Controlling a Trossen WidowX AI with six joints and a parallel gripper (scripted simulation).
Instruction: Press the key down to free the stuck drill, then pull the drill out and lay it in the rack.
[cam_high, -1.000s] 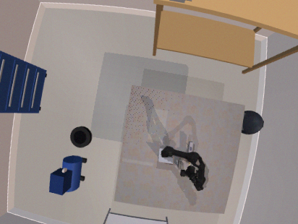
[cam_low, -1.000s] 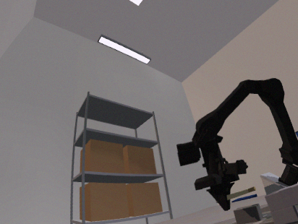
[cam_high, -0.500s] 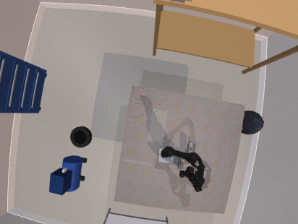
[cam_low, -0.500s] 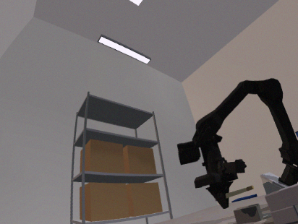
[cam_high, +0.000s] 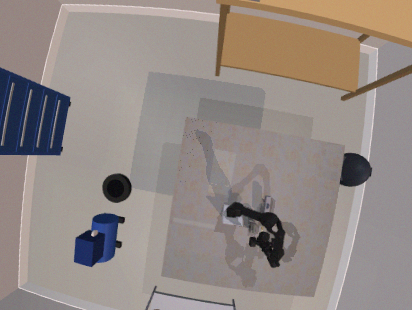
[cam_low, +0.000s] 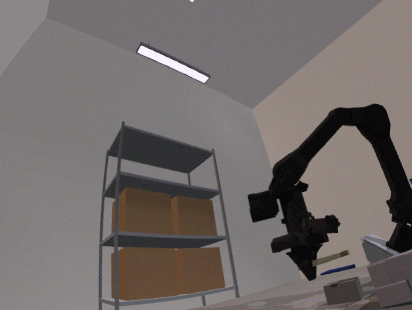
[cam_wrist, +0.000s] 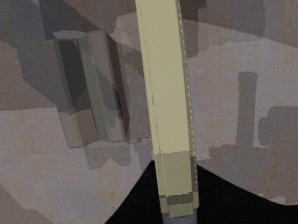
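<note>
Top view: the speckled bench (cam_high: 310, 175) (cam_low: 260, 299) (cam_wrist: 45, 185) fills the lower right of the frame, with the black arm (cam_high: 270, 218) (cam_low: 387, 150) over its lower part. The arm bends downward from a pale block near the middle of that group, and the pincer (cam_high: 261, 240) (cam_low: 311, 272) (cam_wrist: 166, 165) is too small here to read. A dark round object (cam_high: 356, 170) shows at the bench's right edge; a blue machine (cam_high: 106, 240) sits at lower left, below a black ring-shaped object (cam_high: 126, 188).

Exterior view: the arm arches through the right half and points its pincer down toward lower right. A pale yellow bar (cam_low: 331, 258) (cam_wrist: 167, 90) reaches rightward from the fingertips, rising slightly to a brownish end. Below it is a thin blue rod (cam_low: 338, 270), and lower still a small grey box (cam_low: 343, 291). A metal shelf unit (cam_low: 118, 220) with brown boxes (cam_low: 147, 212) occupies the lower left.

Wrist view: the pincer is clamped on the pale yellow bar, which runs from the top edge to the bottom, between the black fingers. I cannot tell whether this bar is the key or the drill. A grey grooved block (cam_wrist: 75, 125) lies apart from it at left; shadows cross the bench at right.
</note>
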